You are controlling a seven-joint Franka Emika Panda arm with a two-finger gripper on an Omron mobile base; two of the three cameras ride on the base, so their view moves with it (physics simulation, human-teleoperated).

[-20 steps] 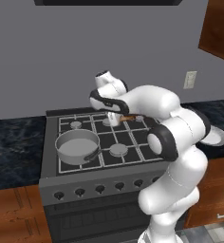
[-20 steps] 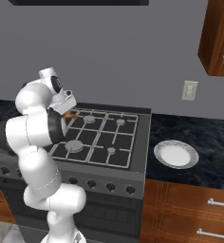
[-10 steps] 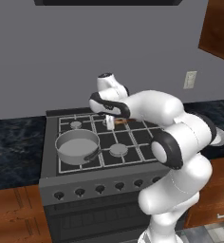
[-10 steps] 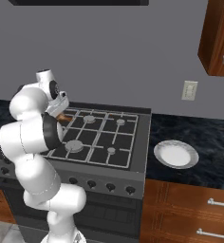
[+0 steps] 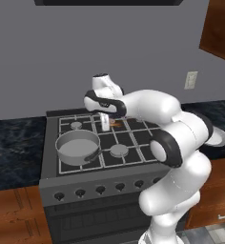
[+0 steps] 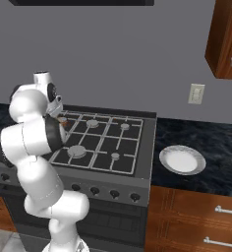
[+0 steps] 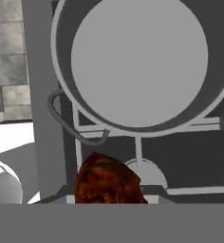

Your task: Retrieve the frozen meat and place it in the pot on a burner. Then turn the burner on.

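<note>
I can read no brand, label or writing anywhere on the stove [image 5: 81, 186], its knobs or the wall outlet [image 6: 196, 93]. My gripper [image 5: 105, 125] hangs over the middle of the cooktop, and its fingers are pinched on the frozen meat [image 7: 109, 182], which my hand view shows as a glossy brown-orange lump right at the fingertips. In the left base view the meat is only a small orange speck just right of my fingers. That view also shows the pot [image 5: 78, 146] on the near left burner, its inside bare; my hand view looks down into it. The right base view adds a white plate [image 6: 182, 159] on the dark counter to the right of the stove.
</note>
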